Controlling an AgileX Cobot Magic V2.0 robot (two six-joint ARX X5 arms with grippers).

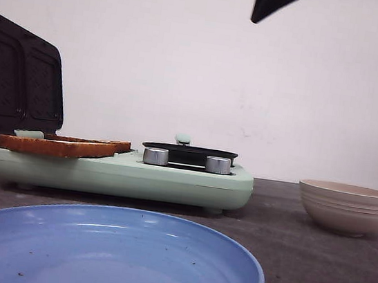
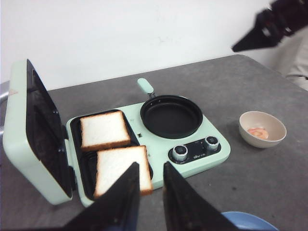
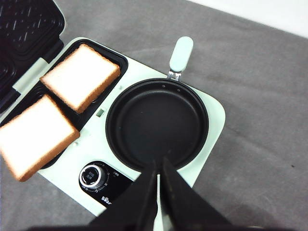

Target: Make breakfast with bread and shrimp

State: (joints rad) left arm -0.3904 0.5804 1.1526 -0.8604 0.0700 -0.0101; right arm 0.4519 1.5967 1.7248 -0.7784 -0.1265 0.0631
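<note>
Two bread slices (image 2: 112,149) lie side by side in the cooker's (image 2: 159,144) open grill, beside its pan (image 3: 157,124); shrimp (image 2: 258,132) in the bowl (image 2: 263,128) near the cooker; left hand (image 2: 151,185) released; right hand (image 3: 158,185) clenched, empty, over the pan.

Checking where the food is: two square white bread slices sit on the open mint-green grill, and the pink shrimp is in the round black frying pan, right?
Not quite. The black frying pan is empty in the right wrist view. The left wrist view shows the pink shrimp in the beige bowl. The two bread slices do sit on the open mint-green grill.
</note>
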